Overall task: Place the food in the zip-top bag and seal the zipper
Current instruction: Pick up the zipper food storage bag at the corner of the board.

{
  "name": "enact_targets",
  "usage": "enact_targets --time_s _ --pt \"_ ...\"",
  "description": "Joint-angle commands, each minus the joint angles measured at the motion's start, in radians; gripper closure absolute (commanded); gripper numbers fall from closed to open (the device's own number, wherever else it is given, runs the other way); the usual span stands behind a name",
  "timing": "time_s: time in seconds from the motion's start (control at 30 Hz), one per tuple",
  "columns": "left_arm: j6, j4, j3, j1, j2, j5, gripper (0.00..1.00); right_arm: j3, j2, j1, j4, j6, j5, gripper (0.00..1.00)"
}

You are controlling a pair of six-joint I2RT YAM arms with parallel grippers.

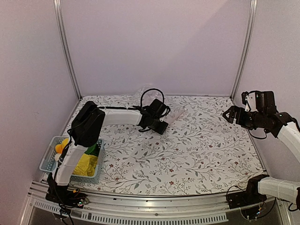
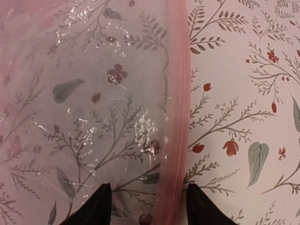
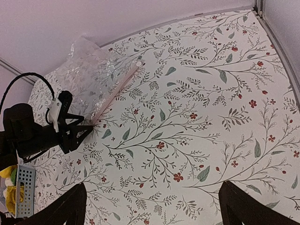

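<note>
Top cam: food (image 1: 86, 164) sits in the blue basket (image 1: 49, 164) by L base. The zip-top bag (image 1: 174, 112) lies flat at far centre, well apart from it and empty. Risk: the bag isn't opened yet, so nothing can go in. L arm is stretched across the table (image 1: 211, 154), left gripper (image 1: 158, 124) down at the bag's near edge. R arm is folded high at right, right gripper (image 1: 229, 114) off the table.

L wrist: the pinkish zipper (image 2: 179, 93) runs btw the fingers (image 2: 101, 208), which are part-spread and pinch nothing. Risk: closing here prob. grabs both layers, so the mouth won't open. Slick film may also slip out.

R wrist: fingers (image 3: 70, 206) are wide apart and empty. R is too far off to steady the bag, so it could drag w/ L's pull.
</note>
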Motion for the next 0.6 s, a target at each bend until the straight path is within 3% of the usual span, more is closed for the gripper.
enact_targets --time_s 0.0,0.3,0.57 --pt "0.000 -0.066 0.021 -0.013 0.039 -0.003 0.47 -0.014 0.001 0.010 -0.021 -0.007 -0.009 0.01" --pt "-0.032 -0.100 -0.014 -0.013 0.032 0.008 0.81 -0.014 -0.006 0.012 -0.021 -0.003 -0.004 0.01" --pt "-0.126 -0.043 -0.150 -0.013 -0.108 0.074 0.97 -0.016 -0.003 0.015 -0.020 0.031 0.006 0.01"
